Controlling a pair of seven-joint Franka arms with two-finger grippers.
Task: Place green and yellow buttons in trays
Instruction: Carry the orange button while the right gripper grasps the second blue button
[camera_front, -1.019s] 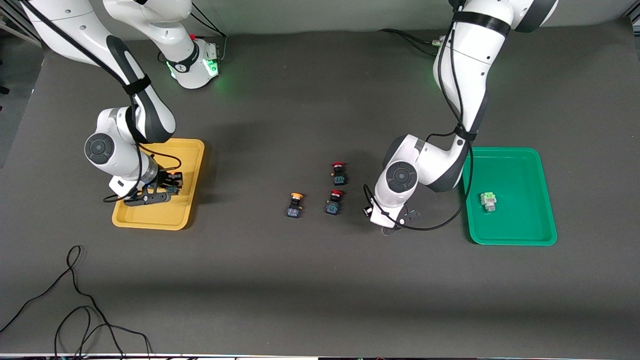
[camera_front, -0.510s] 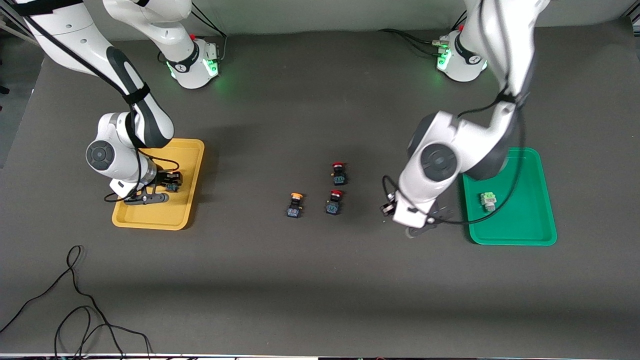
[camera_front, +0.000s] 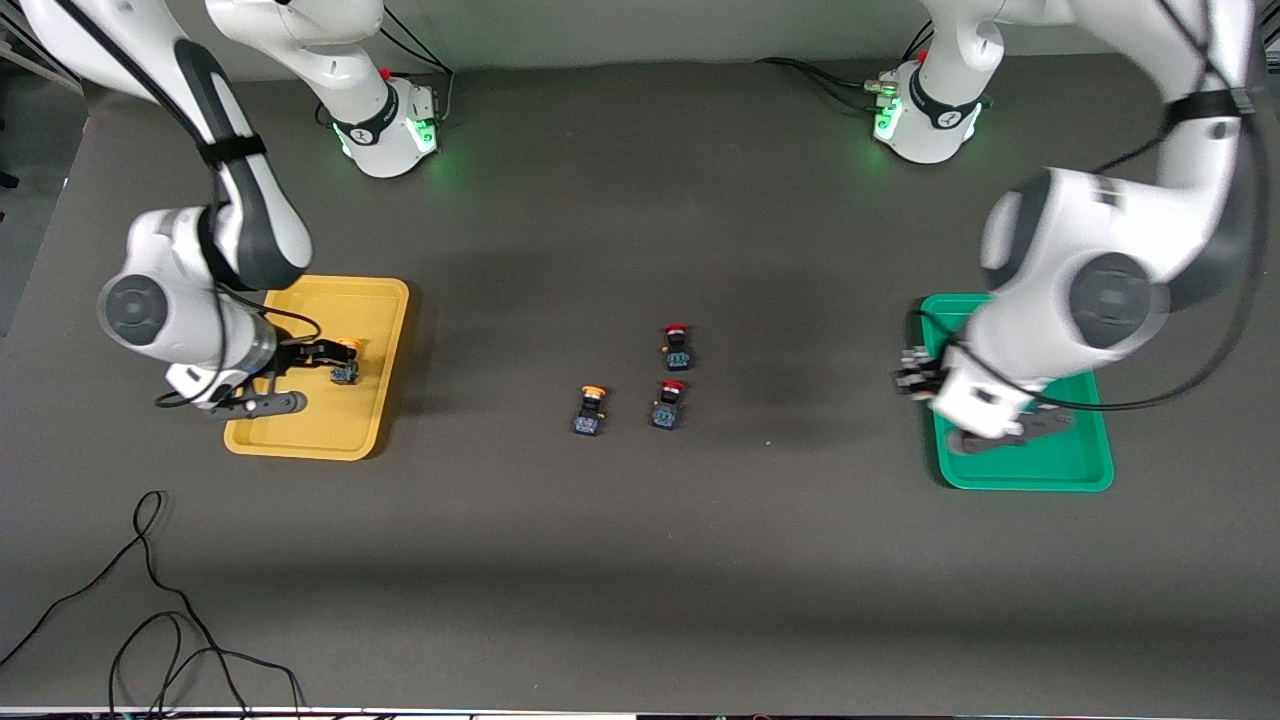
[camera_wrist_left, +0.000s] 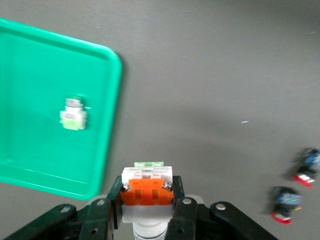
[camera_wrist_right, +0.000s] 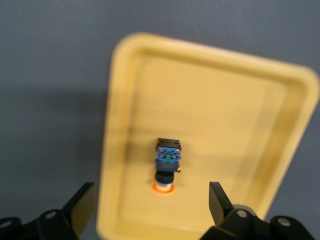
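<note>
Left gripper (camera_wrist_left: 147, 210) is our busy hand: it is shut tight on a little white block with an orange mark (camera_wrist_left: 147, 189), over the table by the edge of the green tray (camera_front: 1075, 470). We think it must carry the block well over the tray's floor, come down low, then let go gently, away from the green-marked block (camera_wrist_left: 73, 114) lying there.

Nearer the camera than the two red buttons (camera_front: 677, 346), a yellow button (camera_front: 589, 409) sits on the table (camera_front: 640, 560), waiting.

Right gripper (camera_front: 285, 380) hangs over the yellow tray (camera_wrist_right: 225, 105) with its fingers wide apart, holding nothing. Another yellow button (camera_wrist_right: 167, 165) lies in that tray under it.
</note>
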